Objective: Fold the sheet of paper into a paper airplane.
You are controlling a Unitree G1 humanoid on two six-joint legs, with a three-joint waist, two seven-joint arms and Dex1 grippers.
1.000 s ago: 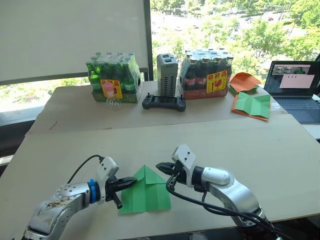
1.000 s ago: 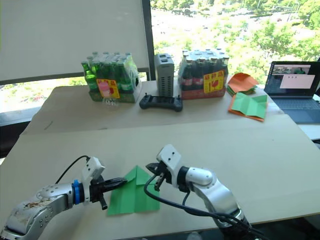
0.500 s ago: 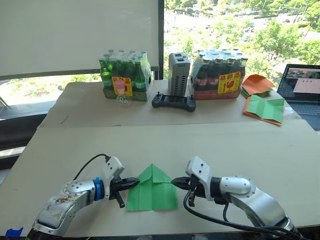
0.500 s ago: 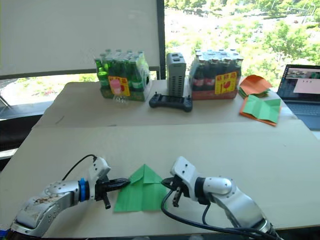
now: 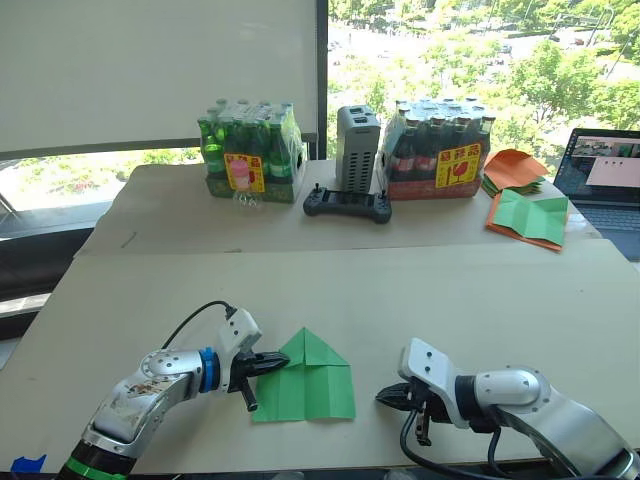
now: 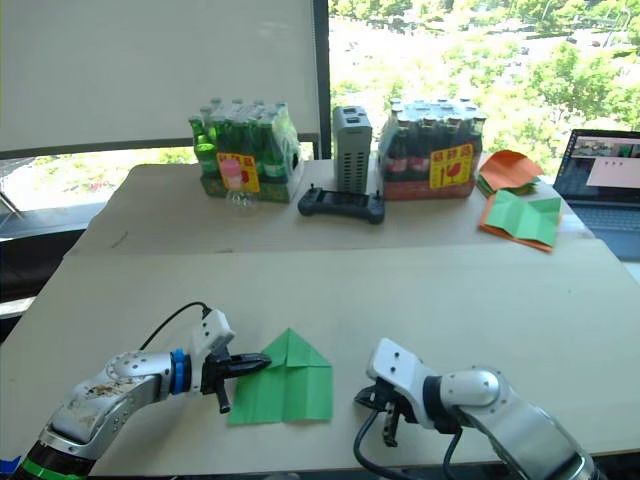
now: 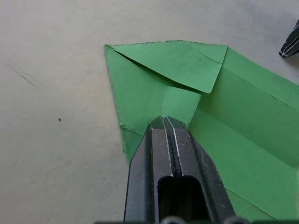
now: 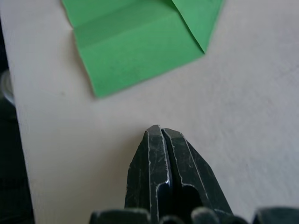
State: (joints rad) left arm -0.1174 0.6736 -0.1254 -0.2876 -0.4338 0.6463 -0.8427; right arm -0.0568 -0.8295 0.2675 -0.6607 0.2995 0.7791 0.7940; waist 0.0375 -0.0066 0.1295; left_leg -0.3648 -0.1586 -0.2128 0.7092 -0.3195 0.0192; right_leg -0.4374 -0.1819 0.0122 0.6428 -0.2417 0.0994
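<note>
The sheet of paper [image 5: 305,378] is bright green and lies flat near the table's front edge, its two far corners folded in to a point. My left gripper [image 5: 282,361] is shut, its fingertips [image 7: 163,122] resting on the sheet's left folded flap. My right gripper [image 5: 383,398] is shut too and sits on bare table a little right of the sheet's near right corner, apart from it. In the right wrist view the sheet [image 8: 140,42] lies ahead of the closed fingertips [image 8: 159,133].
Across the table's back stand a pack of green bottles [image 5: 250,155], a grey box [image 5: 358,135], a black controller [image 5: 345,205] and a pack of dark bottles [image 5: 435,150]. Orange papers [image 5: 515,168], a green sheet edged with orange [image 5: 528,215] and a laptop [image 5: 605,170] lie at the far right.
My right gripper has drawn back from the sheet's right edge toward the near right, off the paper. The left gripper stays at the sheet's left side. The camera shifted early on.
</note>
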